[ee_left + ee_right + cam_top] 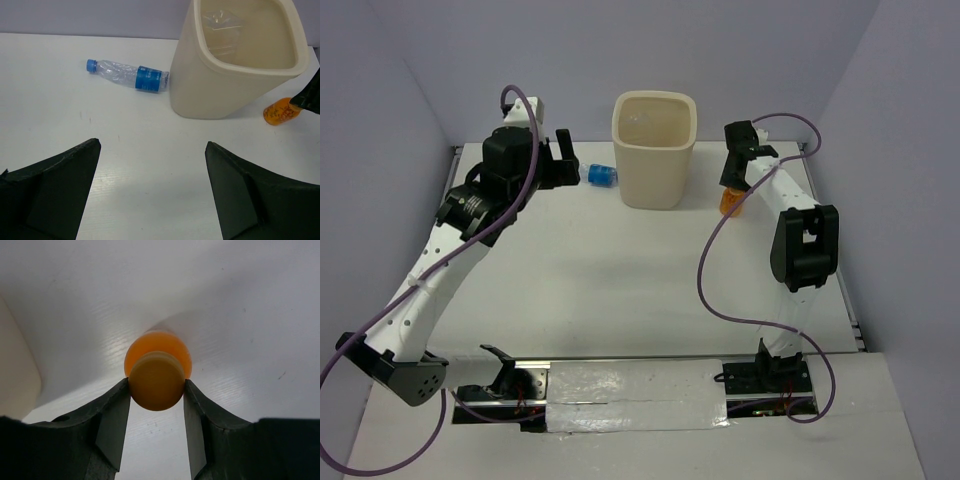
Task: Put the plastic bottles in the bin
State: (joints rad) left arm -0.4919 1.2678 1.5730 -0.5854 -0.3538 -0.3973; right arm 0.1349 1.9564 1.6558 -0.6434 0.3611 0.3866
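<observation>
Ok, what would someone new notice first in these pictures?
The tall cream bin stands at the far middle, a clear bottle inside. Right of it, the right end effector is shut on a small orange bottle. A blue-capped bottle lies left of the bin.

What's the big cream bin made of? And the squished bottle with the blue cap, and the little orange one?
The bin looks like smooth cream plastic with a soft sheen: thick moulded walls, rounded rim. The blue-capped bottle looks like thin clear plastic, glossy and crumpled. The orange bottle is probably plastic too: shiny orange body, duller pale cap.
</observation>
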